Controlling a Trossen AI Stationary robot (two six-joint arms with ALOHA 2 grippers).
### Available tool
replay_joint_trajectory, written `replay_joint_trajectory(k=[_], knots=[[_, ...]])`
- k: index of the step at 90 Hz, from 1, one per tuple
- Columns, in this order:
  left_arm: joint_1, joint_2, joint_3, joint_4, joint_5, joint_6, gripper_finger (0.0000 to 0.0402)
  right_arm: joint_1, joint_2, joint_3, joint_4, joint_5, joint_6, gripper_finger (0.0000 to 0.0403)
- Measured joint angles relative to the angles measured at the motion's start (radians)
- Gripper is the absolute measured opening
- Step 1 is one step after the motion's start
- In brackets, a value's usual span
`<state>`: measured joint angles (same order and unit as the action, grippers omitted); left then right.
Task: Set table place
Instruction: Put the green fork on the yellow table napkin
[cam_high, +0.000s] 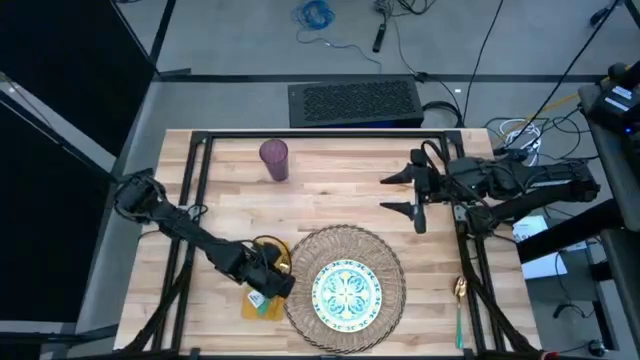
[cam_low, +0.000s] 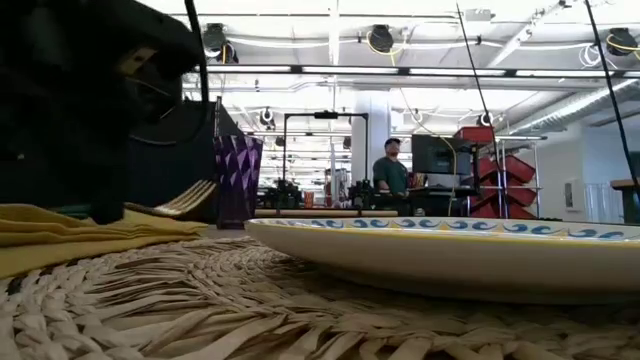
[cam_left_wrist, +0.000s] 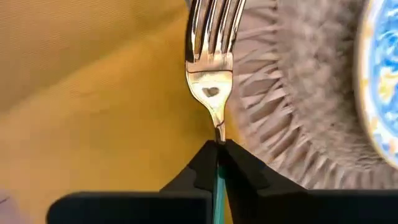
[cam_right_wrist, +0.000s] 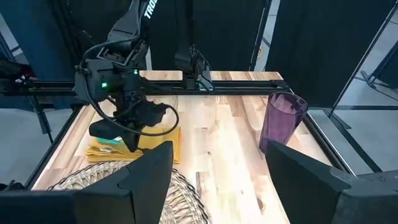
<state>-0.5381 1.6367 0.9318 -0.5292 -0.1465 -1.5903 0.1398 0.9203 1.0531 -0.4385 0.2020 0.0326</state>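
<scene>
On the wooden table (cam_high: 330, 175), the woven mat (cam_high: 345, 247) carried the patterned plate (cam_high: 347, 292). The purple tumbler (cam_high: 274, 159) stood far behind. A teal-handled spoon (cam_high: 459, 305) lay right of the mat. The left gripper (cam_high: 278, 280) pinched a gold fork (cam_left_wrist: 210, 59) above the yellow napkin (cam_left_wrist: 93, 93), just beside the mat. The right gripper (cam_high: 398, 193) waited, spread wide and empty.

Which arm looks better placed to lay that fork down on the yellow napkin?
Left. The left gripper already pinches the fork over the napkin; the right gripper hangs open, far off.
</scene>
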Motion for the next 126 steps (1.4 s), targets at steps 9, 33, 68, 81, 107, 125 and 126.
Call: replay_joint_trajectory(k=[9,33,68,81,107,125,126], knots=[[0.0,0.0,0.026,-0.077,0.009,-0.041,0.0001,0.0,0.0,0.0,0.0,-0.001,0.0,0.0242],[0.0,0.0,0.029,-0.112,-0.006,-0.213,0.0001,0.0,0.0,0.0,-0.008,-0.048,0.003,0.0242],[-0.02,0.0,0.006,-0.108,0.017,-0.344,0.0001,0.06,0.0,0.0,-0.035,-0.054,-0.016,0.0242],[-0.027,-0.001,-0.004,-0.095,0.013,-0.366,0.0001,0.086,0.0,0.0,-0.037,-0.049,-0.015,0.0242],[-0.005,-0.001,-0.004,-0.05,-0.02,-0.349,0.0,0.093,0.0,0.0,-0.028,-0.046,0.003,0.0242],[-0.005,0.018,-0.004,-0.023,-0.054,-0.383,0.0,0.094,0.0,0.0,-0.021,-0.046,0.008,0.0242],[-0.005,0.02,-0.004,-0.021,-0.054,-0.383,0.0,0.094,0.0,0.0,-0.021,-0.046,0.008,0.0242]])
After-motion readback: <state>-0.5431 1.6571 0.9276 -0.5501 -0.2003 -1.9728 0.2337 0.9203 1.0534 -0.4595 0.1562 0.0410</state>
